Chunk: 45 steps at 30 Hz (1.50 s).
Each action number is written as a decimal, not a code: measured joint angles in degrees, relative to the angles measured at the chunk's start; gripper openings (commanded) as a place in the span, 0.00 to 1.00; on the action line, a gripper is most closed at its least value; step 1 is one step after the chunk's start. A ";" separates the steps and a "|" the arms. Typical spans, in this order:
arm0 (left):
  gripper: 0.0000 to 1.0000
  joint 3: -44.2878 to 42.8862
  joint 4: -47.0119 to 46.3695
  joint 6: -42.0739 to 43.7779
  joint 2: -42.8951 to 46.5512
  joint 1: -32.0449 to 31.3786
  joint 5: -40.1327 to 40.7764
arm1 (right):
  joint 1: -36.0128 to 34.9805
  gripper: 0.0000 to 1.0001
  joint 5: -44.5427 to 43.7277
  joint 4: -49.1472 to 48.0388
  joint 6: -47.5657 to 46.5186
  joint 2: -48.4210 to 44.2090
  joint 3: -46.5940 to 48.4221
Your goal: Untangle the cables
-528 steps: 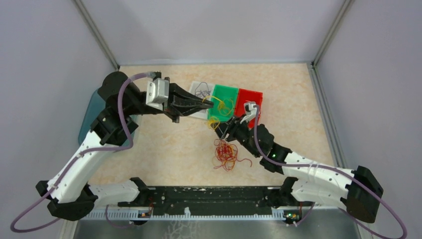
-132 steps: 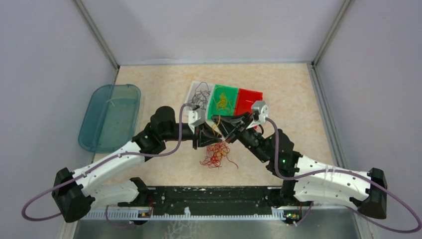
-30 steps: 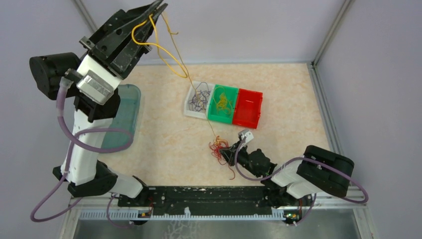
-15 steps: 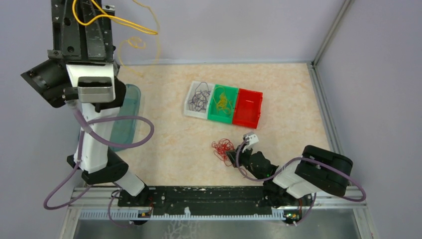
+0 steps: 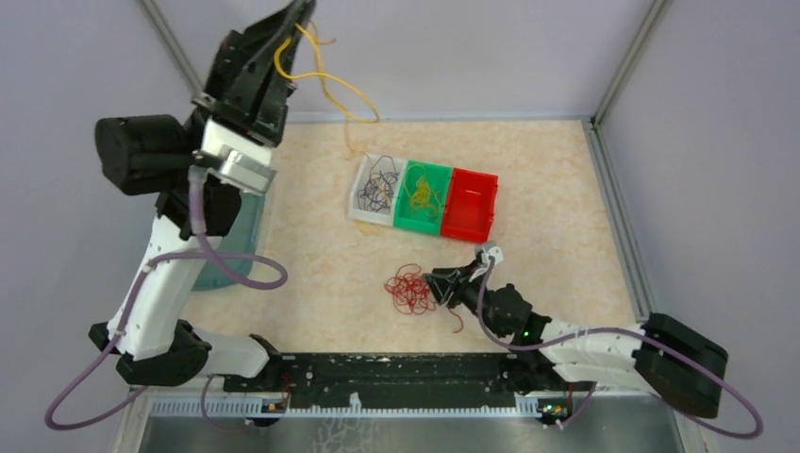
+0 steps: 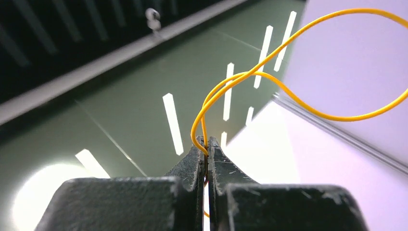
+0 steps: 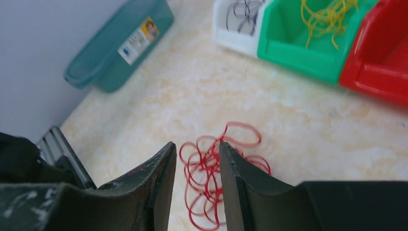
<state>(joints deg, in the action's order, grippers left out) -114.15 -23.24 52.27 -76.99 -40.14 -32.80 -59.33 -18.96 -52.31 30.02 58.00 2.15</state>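
Right wrist view: the right hand (image 7: 197,147) hangs low over the surface (image 7: 298,120), fingers parted and gripping nothing. The red cables (image 7: 240,126) lie in a loose tangle just past its tips. Beyond stand a white bin (image 7: 231,41) holding dark cables (image 7: 245,9), a green bin (image 7: 298,55) holding yellow cables (image 7: 327,17), and a red bin (image 7: 375,77). Far left, the raised left hand (image 6: 207,149) pinches one looping yellow cable (image 6: 243,76).
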 measured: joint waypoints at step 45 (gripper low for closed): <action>0.00 7.19 -13.46 6.64 -16.46 -5.90 12.07 | 0.20 0.65 -22.05 37.94 -0.09 -15.56 5.79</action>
<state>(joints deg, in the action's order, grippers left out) -106.96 -36.71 58.92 -93.45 -46.04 -20.73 -59.13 -41.01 -14.37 29.93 42.44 7.94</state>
